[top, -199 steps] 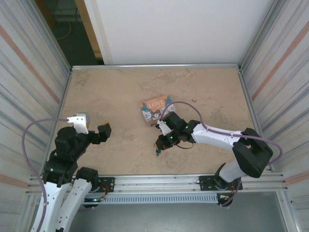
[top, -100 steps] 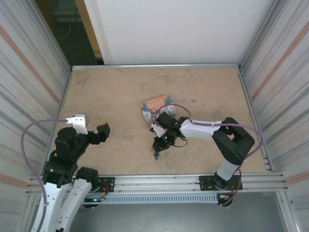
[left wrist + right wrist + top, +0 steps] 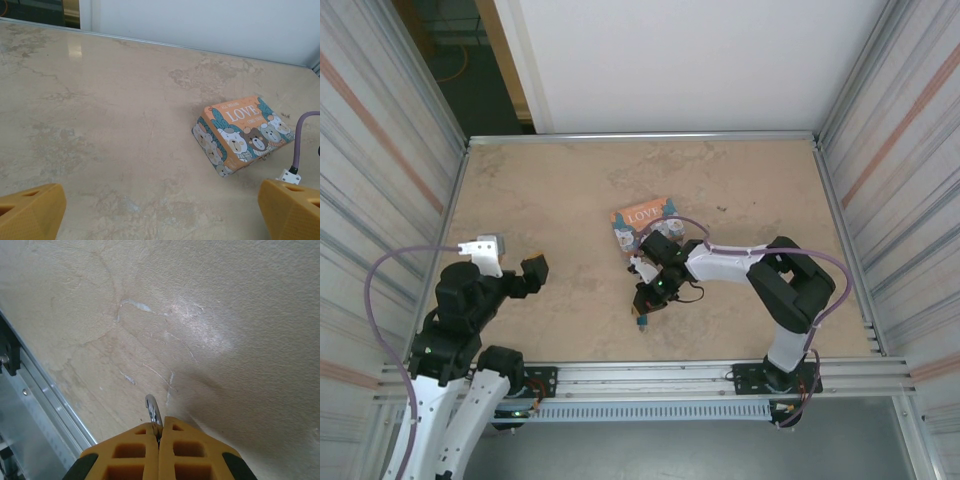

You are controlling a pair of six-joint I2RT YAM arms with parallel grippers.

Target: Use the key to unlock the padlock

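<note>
Right gripper (image 3: 159, 429) jaws shut, pinching thin silver metal loop (image 3: 153, 414); can't tell if shackle or key ring. Tiny blue-teal and dark metal padlock (image 3: 642, 320) at that gripper's tip, near front rail. Left gripper (image 3: 534, 270) jaws wide apart, holding nothing. No key identifiable, so unlocking judged not begun. Orange-and-teal printed bear box (image 3: 240, 132) reads "LOVE"; smaller print illegible.

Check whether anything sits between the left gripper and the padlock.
Nothing visible does. Bare table lies between the open left gripper and the padlock, which is pinched by the right gripper, its fingers shut. The LOVE box lies farther back, off that line.
</note>
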